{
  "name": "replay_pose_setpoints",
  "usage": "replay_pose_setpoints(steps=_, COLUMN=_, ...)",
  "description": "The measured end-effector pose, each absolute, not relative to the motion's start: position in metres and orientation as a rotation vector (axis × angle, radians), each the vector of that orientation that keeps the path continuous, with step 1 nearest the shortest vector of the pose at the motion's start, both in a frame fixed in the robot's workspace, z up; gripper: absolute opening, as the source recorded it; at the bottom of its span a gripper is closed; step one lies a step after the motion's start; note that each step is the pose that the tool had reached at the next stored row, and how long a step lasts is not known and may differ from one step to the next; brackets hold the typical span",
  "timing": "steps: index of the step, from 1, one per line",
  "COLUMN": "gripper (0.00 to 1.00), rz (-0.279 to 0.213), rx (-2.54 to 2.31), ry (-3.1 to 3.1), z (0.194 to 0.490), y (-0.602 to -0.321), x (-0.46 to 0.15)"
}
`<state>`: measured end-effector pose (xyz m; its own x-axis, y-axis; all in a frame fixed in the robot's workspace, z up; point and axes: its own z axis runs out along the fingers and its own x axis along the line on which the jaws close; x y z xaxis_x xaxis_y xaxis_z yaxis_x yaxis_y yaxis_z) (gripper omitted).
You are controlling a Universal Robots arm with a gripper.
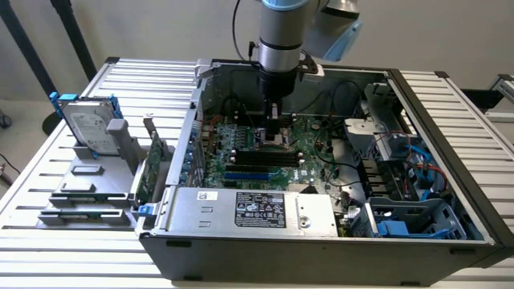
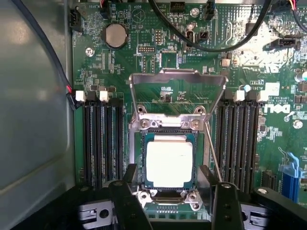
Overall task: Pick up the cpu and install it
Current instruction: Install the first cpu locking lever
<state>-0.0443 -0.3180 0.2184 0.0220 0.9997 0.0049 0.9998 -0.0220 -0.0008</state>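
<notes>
Black fingers (image 2: 125,203) of the gripper (image 2: 175,201) are seen at lower centre of the wrist view, spread wide, holding nothing. Between and just beyond them the cpu (image 2: 169,164) lies flat in the socket (image 2: 165,128), load frame (image 2: 177,81) raised.

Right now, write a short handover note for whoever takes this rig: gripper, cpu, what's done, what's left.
Gripper: open, low over the motherboard inside the computer case, one finger on each side of the socket, holding nothing.
Cpu: lying flat in the socket, between the memory slots.
Done: cpu picked up and placed in the socket.
Left: the retention frame stands raised, so the socket is not yet closed.
</notes>
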Motion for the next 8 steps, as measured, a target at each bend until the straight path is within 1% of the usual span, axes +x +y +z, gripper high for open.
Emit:
replay_pose_setpoints(steps=2, gripper=0.48, rz=-0.007, rx=-2.241, ry=-2.192, z=0.22, y=-0.318, x=-0.049)
replay_pose_setpoints(steps=3, gripper=0.48, rz=-0.008, rx=-2.24, ry=-2.191, z=0.221, y=-0.318, x=-0.051)
replay_pose_setpoints(steps=5, gripper=0.36, rz=-0.009, rx=-2.239, ry=-2.19, z=0.222, y=-0.319, x=-0.057)
replay_pose_setpoints(steps=6, gripper=0.36, rz=-0.009, rx=-2.238, ry=-2.19, z=0.222, y=-0.319, x=-0.061)
replay_pose_setpoints(steps=8, gripper=0.24, rz=-0.01, rx=-2.237, ry=-2.189, z=0.223, y=-0.319, x=-0.068)
